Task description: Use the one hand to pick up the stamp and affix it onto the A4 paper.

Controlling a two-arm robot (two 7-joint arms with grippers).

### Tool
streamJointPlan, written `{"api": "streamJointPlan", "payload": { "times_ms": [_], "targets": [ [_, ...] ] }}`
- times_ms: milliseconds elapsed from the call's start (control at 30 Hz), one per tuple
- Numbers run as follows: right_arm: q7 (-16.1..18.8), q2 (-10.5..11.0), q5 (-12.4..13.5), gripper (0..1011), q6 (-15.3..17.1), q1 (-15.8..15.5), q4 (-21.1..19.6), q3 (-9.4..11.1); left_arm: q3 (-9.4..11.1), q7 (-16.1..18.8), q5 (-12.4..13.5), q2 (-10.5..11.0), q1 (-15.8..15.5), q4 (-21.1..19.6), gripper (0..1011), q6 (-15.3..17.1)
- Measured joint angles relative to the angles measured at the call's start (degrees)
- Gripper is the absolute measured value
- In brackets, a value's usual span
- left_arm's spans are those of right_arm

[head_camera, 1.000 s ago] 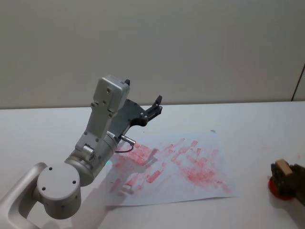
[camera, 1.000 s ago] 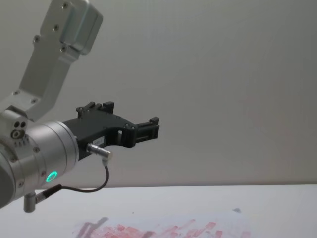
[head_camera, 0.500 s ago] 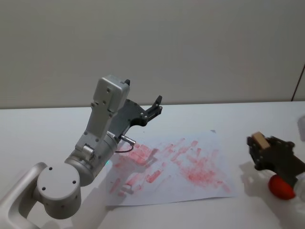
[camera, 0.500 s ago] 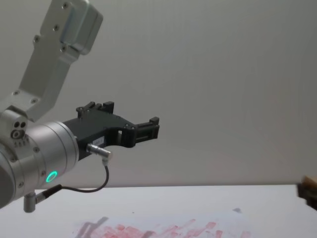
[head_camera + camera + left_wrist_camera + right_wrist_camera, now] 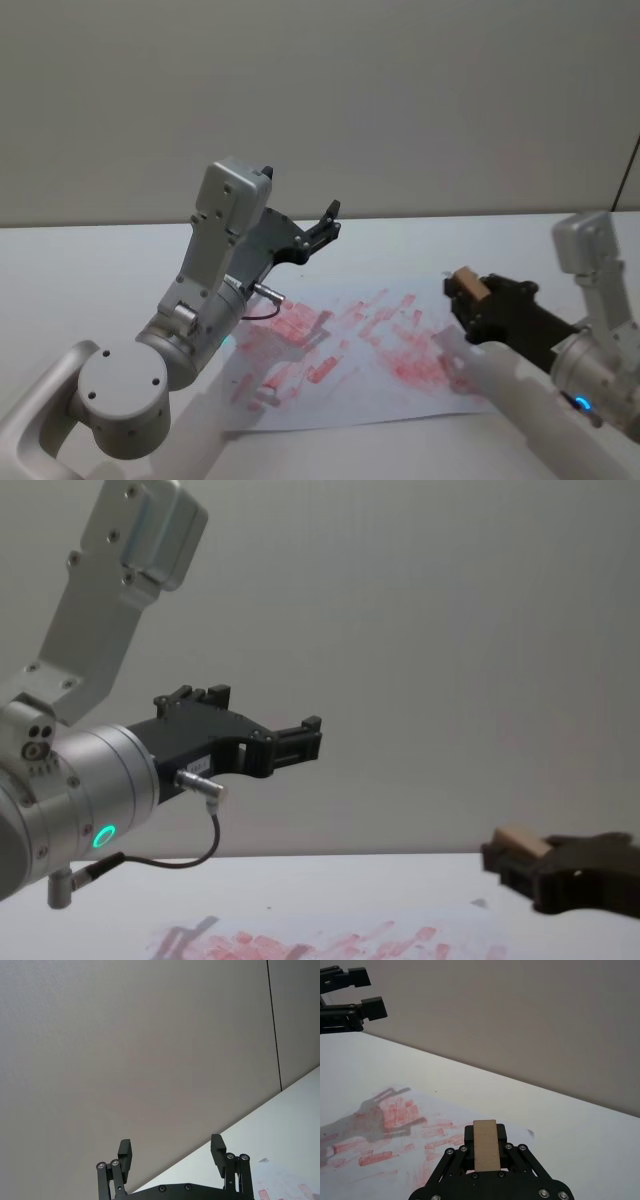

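The right gripper (image 5: 471,297) clenches the stamp (image 5: 485,1144), seemingly hovering with the A4 paper (image 5: 370,352) just below it. Far to its left, the left gripper (image 5: 170,1146) hangs raised, fingers spread.

A plain white desk (image 5: 90,260) stretches across in front of me, its far edge meeting a bare, pale grey wall (image 5: 420,100). Towards the right side of that wall, a thin dark line (image 5: 626,175) runs down to the desk.

Soft even light; grey shadows on A4 paper (image 5: 370,350)
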Motion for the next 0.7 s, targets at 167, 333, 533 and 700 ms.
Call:
{"api": "streamJointPlan", "payload": {
  "times_ms": [167,333,533,700],
  "targets": [
    [2.27,-1.64,-1.29,220,2.04,2.35,3.26,-1.23,0.0,0.0,0.0,0.0,0.0,0.0,1001,0.0],
    [3.71,-2.56,-3.18,220,3.79,3.79,5.55,-2.13,0.0,0.0,0.0,0.0,0.0,0.0,1001,0.0],
    [4.99,-3.21,-6.09,220,5.67,4.98,8.02,-3.1,0.0,0.0,0.0,0.0,0.0,0.0,1001,0.0],
    [5.61,-3.47,-7.85,220,6.83,5.51,9.39,-3.69,0.0,0.0,0.0,0.0,0.0,0.0,1001,0.0]
  ]
}}
